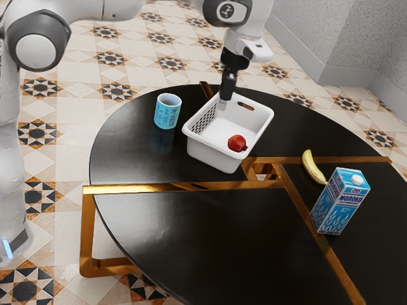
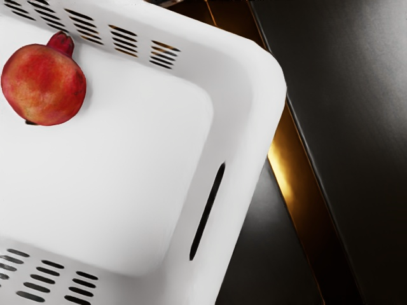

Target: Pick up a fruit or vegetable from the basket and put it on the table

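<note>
Pomegranate (image 1: 237, 143) in the basket (image 1: 208, 154), lift and placing both left to do: from the exterior view's left, cup (image 1: 166, 115) near the desk's (image 1: 191, 241) edge, fingers (image 1: 222, 105), apart or together I cannot tell, above the basket's far side, open room toward the near edge, then banana (image 1: 311, 168) and milk carton (image 1: 341, 200).

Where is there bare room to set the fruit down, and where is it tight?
Bare: the broad black tabletop between the long brass strip and the exterior view's lower edge; also the basket floor from the pomegranate to the handle slot. Tight: where the banana nears the milk carton, and the narrow gap between cup and basket.
</note>
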You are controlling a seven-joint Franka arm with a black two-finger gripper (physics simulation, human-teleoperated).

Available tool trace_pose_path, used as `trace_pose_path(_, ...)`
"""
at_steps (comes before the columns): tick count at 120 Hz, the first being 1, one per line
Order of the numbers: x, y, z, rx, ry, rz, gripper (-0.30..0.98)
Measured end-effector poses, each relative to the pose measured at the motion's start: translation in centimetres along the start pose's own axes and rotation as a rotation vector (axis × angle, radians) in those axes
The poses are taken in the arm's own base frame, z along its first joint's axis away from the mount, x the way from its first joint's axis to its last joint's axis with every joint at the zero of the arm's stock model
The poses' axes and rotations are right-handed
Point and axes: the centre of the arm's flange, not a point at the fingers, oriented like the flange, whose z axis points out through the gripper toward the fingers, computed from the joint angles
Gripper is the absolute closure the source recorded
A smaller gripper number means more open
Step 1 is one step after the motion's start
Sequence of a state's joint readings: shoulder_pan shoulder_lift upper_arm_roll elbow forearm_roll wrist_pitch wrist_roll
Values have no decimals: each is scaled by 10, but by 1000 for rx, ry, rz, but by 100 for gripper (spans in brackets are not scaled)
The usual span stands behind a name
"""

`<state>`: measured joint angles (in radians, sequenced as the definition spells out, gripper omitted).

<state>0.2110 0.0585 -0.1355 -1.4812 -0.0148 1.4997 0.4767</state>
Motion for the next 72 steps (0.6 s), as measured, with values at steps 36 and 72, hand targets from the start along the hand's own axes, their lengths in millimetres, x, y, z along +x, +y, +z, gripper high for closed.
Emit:
trace_pose_path(36, 31, -21, 26, 5, 46, 329, 0)
trace_pose_path(72, 47, -30, 62, -37, 50, 546, 0)
